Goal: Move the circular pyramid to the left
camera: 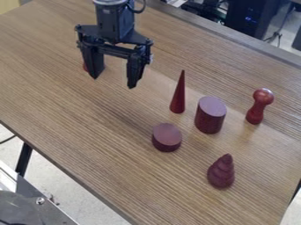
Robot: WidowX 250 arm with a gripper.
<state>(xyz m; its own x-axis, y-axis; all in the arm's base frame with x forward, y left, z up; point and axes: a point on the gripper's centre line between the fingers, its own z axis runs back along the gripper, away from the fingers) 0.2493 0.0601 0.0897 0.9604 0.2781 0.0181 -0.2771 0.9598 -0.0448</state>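
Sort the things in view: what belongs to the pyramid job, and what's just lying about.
For the job:
- gripper, jaws open
- smooth red cone, probably the circular pyramid

Just lying about:
- tall cylinder
- short cylinder
- red knobbed peg
- tiered cone, unless that is the pyramid meant
- red thing partly hidden behind the gripper

You get even, fairly bright light, pale sheen across tabletop (pixel 106 145), soft faint shadows, small glint on knobbed red piece (pixel 259 105); light source unclear.
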